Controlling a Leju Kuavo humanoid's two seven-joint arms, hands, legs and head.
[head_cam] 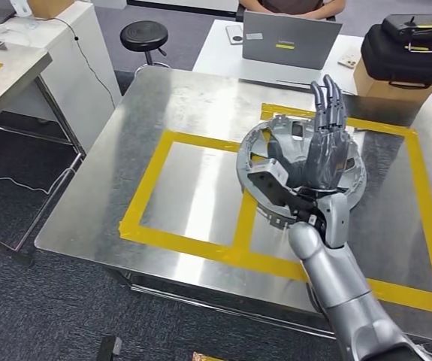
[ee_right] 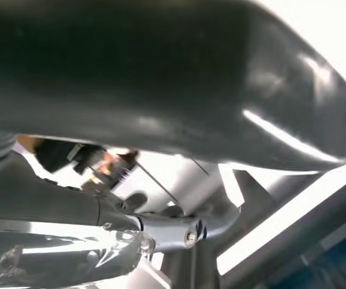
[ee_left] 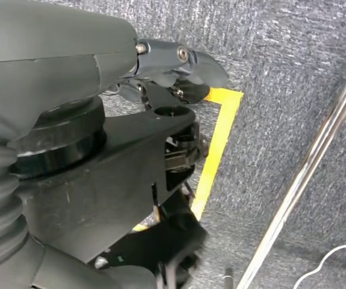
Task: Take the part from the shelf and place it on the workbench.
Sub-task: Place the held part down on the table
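On the shiny steel workbench (head_cam: 202,113), across the yellow tape outlines (head_cam: 151,180), lies the round grey plastic part (head_cam: 253,162), a wheel cover with cut-outs in its face. It straddles the tape strip dividing the two taped rectangles, nearer the far side of the right one. From the head view, the right hand (head_cam: 324,147) stands directly over the part with its fingers (head_cam: 330,98) stretched straight and held close together, pointing away from the robot, palm turned toward the part. Nothing is clasped in it; whether the palm rests on the part or hovers just above cannot be told. A dark bracket on the wrist overlaps the part's near rim.

Beyond the bench, a grey laptop (head_cam: 290,37) sits on a white desk with a person (head_cam: 290,6) behind it, a black case (head_cam: 409,49) rests on a cardboard box (head_cam: 372,86) to the right, and a black round stool (head_cam: 144,35) stands to the left.

Close behind the right hand, the wrist camera gives a blurred dark thumb above and a grey finger (ee_right: 194,232) over bright metal, with no clearer sign of contact. Over at the left wrist, the left hand (ee_left: 175,66) hangs above grey carpet (ee_left: 289,90) with a yellow tape corner (ee_left: 221,120) and a metal rod (ee_left: 307,168); its fingers are too hidden to tell their state.
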